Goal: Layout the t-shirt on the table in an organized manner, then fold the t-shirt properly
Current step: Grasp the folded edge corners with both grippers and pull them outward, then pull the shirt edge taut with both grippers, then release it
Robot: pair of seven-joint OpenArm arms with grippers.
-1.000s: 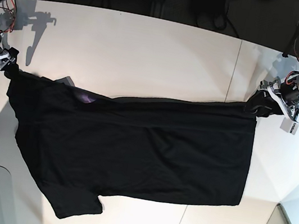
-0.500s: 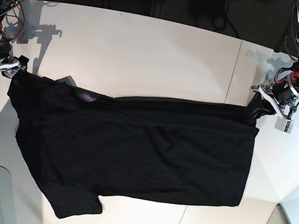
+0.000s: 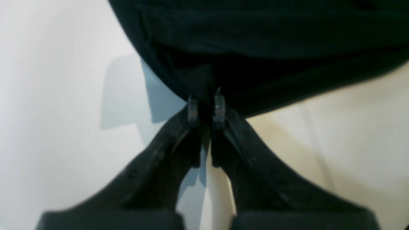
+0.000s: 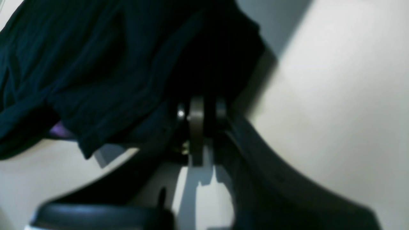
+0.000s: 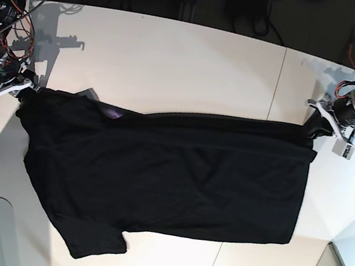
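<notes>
**Both arms pull the shirt flatter**

Compared with one second ago, both arms have moved sideways and the t-shirt (image 5: 163, 178) has slid a little toward the right of the base view; its top edge is now straighter. The left hand (image 5: 315, 126) is clenched on the far right corner of the cloth, and the right hand (image 5: 26, 89) is clenched on the far left corner, as both wrist views show. The t-shirt lies on the white counter (image 5: 176, 58) with the plain black side up; a small purple spot shows near the far edge. One sleeve sticks out at the near left. I judge that the layout step is almost done, but the folding is not yet begun.
</notes>
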